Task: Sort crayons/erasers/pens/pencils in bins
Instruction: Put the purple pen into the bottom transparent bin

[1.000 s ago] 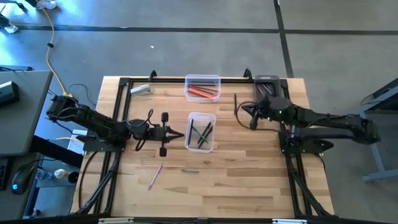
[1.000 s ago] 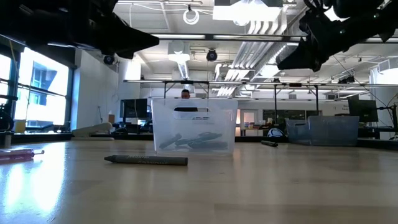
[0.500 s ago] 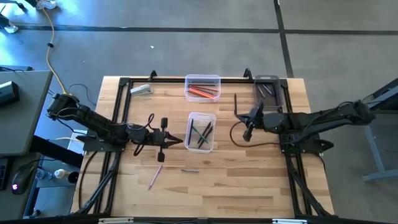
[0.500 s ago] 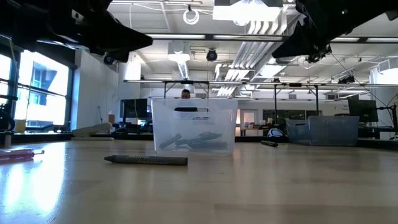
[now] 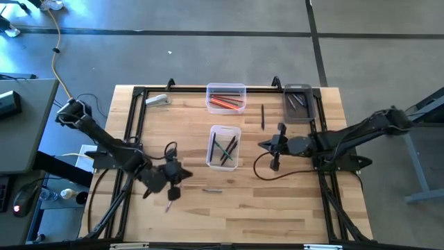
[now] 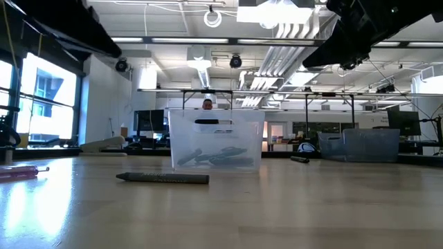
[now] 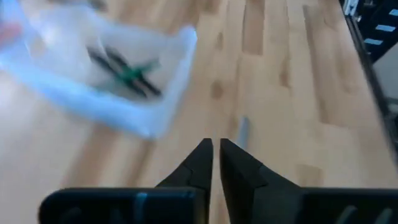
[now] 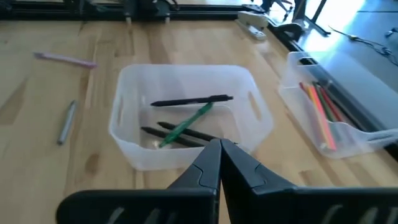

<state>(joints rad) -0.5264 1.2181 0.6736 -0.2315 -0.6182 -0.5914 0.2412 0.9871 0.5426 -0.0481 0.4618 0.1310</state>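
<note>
A clear bin (image 5: 224, 147) with dark and green pens stands mid-table; it also shows in the right wrist view (image 8: 186, 118). A clear bin (image 5: 226, 97) with red and orange crayons and a dark grey bin (image 5: 300, 104) stand at the far edge. A grey stick (image 5: 212, 189), a pink stick (image 5: 170, 201) and a black pen (image 5: 263, 116) lie loose on the table. My left gripper (image 5: 177, 182) is shut and empty, left of the grey stick (image 7: 242, 130). My right gripper (image 5: 262, 145) is shut and empty, just right of the middle bin.
A small grey-white object (image 5: 158, 100) lies at the far left by the black frame rail (image 5: 135, 118). Bare wood lies along the near edge (image 5: 236, 222). In the low view the grey stick (image 6: 163, 178) lies in front of the middle bin (image 6: 216, 142).
My left gripper has gone toward the table's near edge and a little left, from beside the middle bin to near the grey stick. My right gripper has gone from beside the dark bin toward the near edge and toward the middle bin. Nothing on the table has moved.
</note>
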